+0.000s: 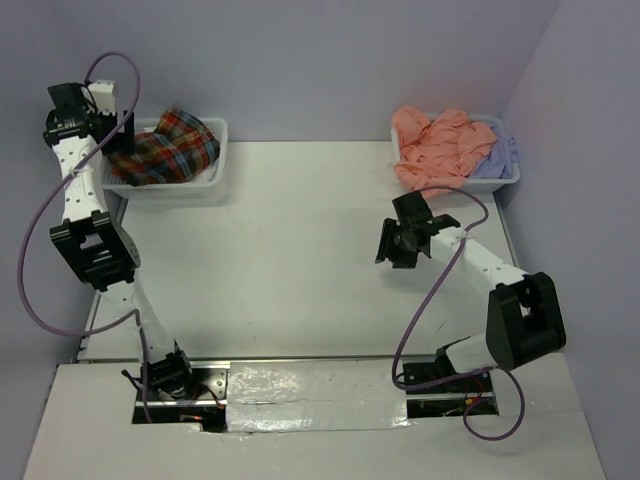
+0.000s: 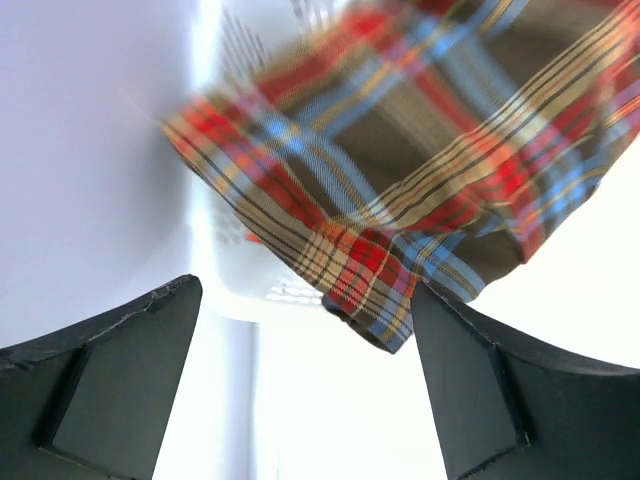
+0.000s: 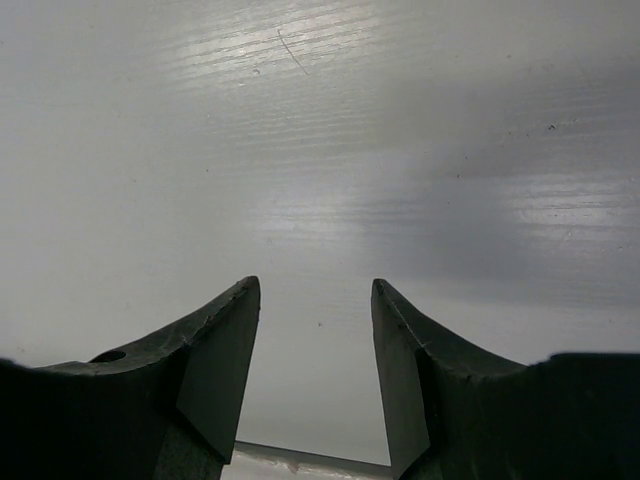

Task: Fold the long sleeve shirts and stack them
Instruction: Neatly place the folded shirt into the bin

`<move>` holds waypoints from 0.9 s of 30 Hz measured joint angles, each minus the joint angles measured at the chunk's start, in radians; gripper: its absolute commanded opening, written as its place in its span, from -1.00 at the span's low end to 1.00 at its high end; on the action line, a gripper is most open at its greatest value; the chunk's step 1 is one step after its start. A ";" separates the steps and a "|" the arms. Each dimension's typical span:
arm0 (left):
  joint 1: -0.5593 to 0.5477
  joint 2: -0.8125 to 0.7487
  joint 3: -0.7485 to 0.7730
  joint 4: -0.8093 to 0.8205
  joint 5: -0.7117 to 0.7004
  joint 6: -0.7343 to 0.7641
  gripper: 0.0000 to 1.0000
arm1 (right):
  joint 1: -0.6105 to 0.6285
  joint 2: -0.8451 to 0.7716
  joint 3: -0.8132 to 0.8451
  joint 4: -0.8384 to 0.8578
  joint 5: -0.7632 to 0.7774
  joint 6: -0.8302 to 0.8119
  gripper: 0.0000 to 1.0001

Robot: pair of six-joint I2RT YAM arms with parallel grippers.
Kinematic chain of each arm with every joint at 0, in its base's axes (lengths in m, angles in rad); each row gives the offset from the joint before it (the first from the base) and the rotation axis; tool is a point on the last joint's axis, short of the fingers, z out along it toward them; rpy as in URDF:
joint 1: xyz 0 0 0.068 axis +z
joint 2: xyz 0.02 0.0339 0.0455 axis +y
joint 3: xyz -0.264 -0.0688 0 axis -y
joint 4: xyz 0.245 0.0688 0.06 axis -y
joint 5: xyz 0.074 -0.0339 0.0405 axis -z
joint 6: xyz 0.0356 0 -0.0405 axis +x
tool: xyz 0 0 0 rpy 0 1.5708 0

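Note:
The plaid shirt [image 1: 168, 148] lies bunched in the white basket [image 1: 215, 130] at the far left, with one corner hanging over the rim. In the left wrist view the plaid shirt [image 2: 420, 140] fills the upper right. My left gripper [image 1: 124, 142] is at the basket's left end, open and empty [image 2: 305, 292], and its right finger [image 2: 470, 380] is just below the hanging corner. The salmon-pink shirt [image 1: 437, 145] and the lavender shirt [image 1: 497, 158] lie piled in the far right basket [image 1: 512, 180]. My right gripper [image 1: 392, 247] hovers open and empty over the table [image 3: 314, 287].
The white table top [image 1: 290, 260] lies between the two baskets. The left basket's lattice wall [image 2: 245, 265] shows behind the plaid cloth. Purple walls close in the far side and both sides. The arm bases and purple cables sit at the near edge.

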 measured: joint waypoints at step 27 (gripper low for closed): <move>-0.164 0.208 0.037 0.024 -0.096 0.069 0.46 | 0.006 0.002 -0.002 0.011 -0.009 0.002 0.13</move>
